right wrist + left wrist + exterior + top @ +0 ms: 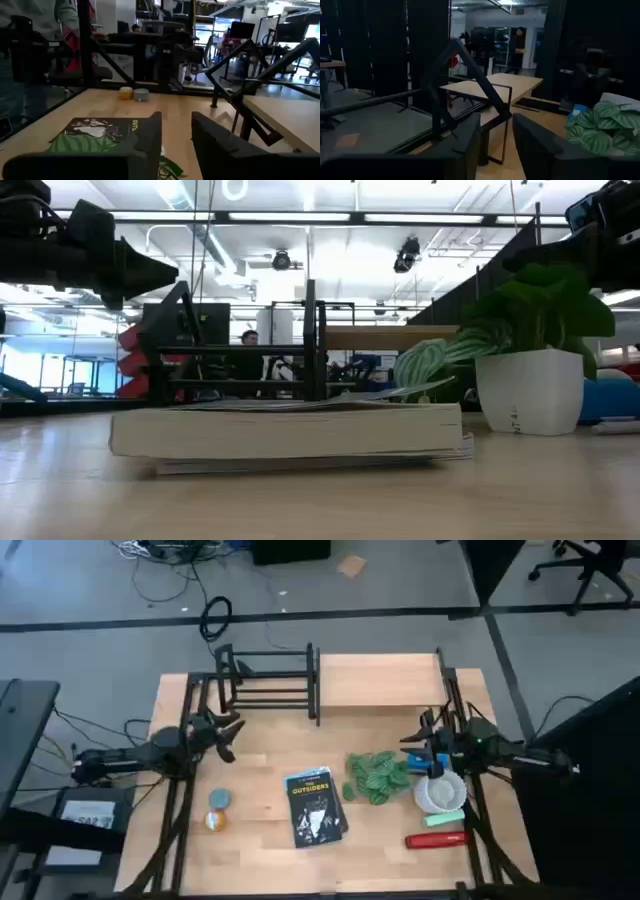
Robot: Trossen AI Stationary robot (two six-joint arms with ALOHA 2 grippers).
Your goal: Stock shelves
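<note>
Two shelf units at the table's far edge: black metal-bar rack (268,680) with upright end frames on the left, light wooden board shelf (380,680) on black legs just beside it on the right; both bare. Mid-table, lying flat: paperback book (316,805), dark cover, title readable as "OUTSIDERS"; smaller print above it too small to read. From the right wrist view, only "OUT" legible on the cover (100,132). Just right of the book: potted plant (378,776) with striped green leaves, upright, its leaves hiding its pot in the high view; white bowl (440,790) beside the right gripper. In the low view, plant (520,310) upright in a white square-sided pot (530,390), a small mark on the pot wall unreadable. Near the front right edge: green bar-shaped item (446,817) and red tube-like item (438,838), close together, labels not legible. Left of the book, well apart from it: small round tin (218,799) with blue-grey lid, and an orange-yellow round item (214,821) touching or just beside it; contents of neither visible. Left gripper (228,732) raised above the table's left side, near the rack's front, fingers (465,140) parted, nothing between them. Right gripper (425,745) above the right side, over the bowl's far rim, fingers (150,132) likewise spread and empty. Person visible in the room beyond the table (249,338).
</note>
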